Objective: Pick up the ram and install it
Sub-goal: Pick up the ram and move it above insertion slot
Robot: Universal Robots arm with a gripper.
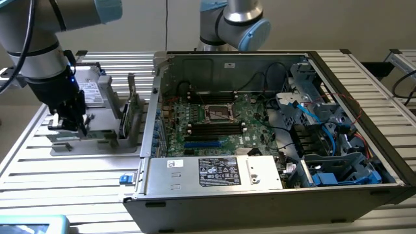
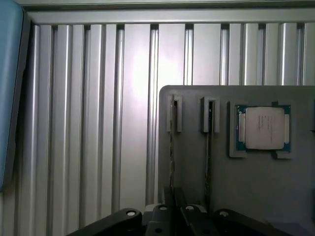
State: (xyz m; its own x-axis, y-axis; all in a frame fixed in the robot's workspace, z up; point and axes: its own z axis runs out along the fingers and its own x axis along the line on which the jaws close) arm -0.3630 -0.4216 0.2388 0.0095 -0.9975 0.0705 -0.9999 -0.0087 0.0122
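Note:
The ram stands on edge in a slot of the grey parts holder, seen as a thin dark line running into my gripper. The fingers are drawn together on that stick, so the gripper is shut on it. A second stick stands in the neighbouring slot. In the exterior view my gripper reaches down onto the holder at the exterior view's left, with a strip of green ram just beside its tips.
A processor chip lies in a holder pocket. A taller green card and a silver drive stand on the holder. The open computer case lies to the exterior view's right, its motherboard memory slots exposed.

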